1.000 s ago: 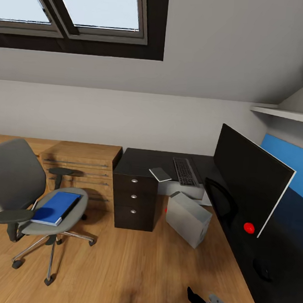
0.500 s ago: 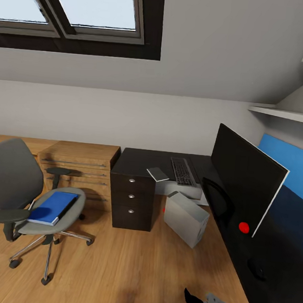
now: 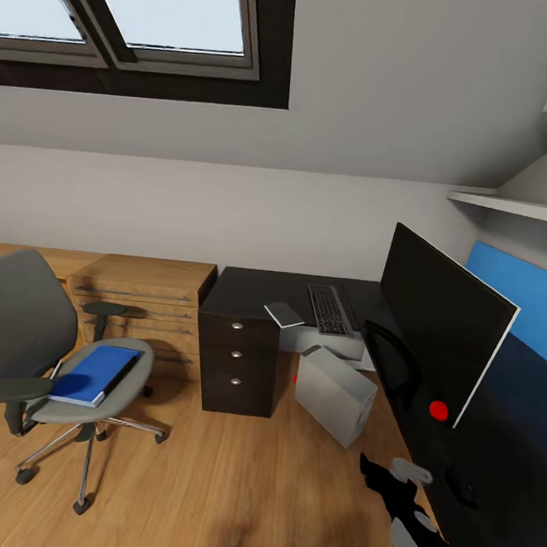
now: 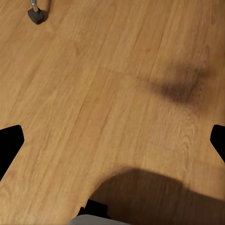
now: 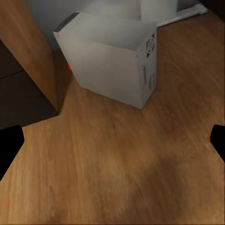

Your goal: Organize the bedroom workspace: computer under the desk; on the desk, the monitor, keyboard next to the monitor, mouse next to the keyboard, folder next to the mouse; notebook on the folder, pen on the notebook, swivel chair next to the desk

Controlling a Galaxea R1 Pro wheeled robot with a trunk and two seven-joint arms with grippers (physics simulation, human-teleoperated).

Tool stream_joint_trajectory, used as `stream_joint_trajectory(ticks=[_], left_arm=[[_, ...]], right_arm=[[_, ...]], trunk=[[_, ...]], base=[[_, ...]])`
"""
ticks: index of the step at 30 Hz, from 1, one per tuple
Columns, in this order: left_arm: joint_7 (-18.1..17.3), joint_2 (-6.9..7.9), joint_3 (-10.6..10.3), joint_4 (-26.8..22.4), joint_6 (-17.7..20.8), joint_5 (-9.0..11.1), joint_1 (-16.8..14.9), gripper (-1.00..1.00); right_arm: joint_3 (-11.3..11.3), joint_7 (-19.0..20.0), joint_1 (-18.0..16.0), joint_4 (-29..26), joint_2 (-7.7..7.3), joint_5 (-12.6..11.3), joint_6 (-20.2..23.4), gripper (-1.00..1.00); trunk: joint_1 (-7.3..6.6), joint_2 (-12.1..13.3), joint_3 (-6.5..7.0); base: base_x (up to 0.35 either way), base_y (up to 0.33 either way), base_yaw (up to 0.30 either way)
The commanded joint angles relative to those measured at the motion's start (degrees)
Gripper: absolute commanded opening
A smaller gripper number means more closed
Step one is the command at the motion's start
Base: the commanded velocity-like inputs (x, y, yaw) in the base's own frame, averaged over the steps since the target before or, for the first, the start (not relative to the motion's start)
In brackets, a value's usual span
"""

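Right gripper (image 5: pixel 112 140): jaws spread wide, holding nothing, above bare wood floor (image 3: pixel 230 485) just in front of the computer (image 5: pixel 110 61); the right arm rises beside the desk (image 3: pixel 247 292) edge. Left gripper (image 4: pixel 112 140): jaws likewise apart and empty, over open floor, with a chair caster (image 4: pixel 36 15) ahead. Relative to the desk: the computer stands on the floor at its inner corner, beside the dark drawer unit (image 3: pixel 239 366); the monitor (image 3: pixel 439 329) stands on the desktop; the keyboard (image 3: pixel 329 308) lies beyond the monitor, with the notebook (image 3: pixel 284 313) beside it at the desktop's front edge. The swivel chair (image 3: pixel 42 353) stands well apart from the desk, before a wooden dresser (image 3: pixel 143 295), with the blue folder (image 3: pixel 95 372) on its seat.
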Motion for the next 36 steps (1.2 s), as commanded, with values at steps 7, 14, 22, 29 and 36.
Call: stream_joint_trajectory(ticks=[7,14,22,29,36], left_arm=[[-0.5,0.0,0.2,0.1,-0.2,0.5,0.0,1.0],[-0.5,-0.07,0.2,0.1,-0.2,0.5,0.0,1.0],[-0.5,-0.08,0.2,0.1,-0.2,0.5,0.0,1.0],[-0.5,-0.09,0.2,0.1,-0.2,0.5,0.0,1.0],[-0.5,-0.09,0.2,0.1,-0.2,0.5,0.0,1.0]], right_arm=[[0.3,-5.7,0.0,-8.3,-3.62,0.7,7.5,1.0],[0.2,-8.6,0.0,-9.2,-4.26,0.8,8.5,1.0],[0.0,-7.8,0.0,-9.3,-6.8,0.5,8.4,1.0],[0.0,-7.4,0.0,-9.5,-8.62,0.7,8.3,1.0],[0.1,-7.4,0.1,-9.6,-9.7,0.8,8.3,1.0]], trunk=[[0.0,0.0,-0.06],[0.0,0.0,-0.06],[0.0,0.0,-0.06],[0.0,0.0,-0.06],[0.0,0.0,-0.06]], base=[[0.0,0.0,0.0],[0.0,0.0,0.0],[0.0,0.0,0.0],[0.0,0.0,0.0],[0.0,0.0,0.0]])
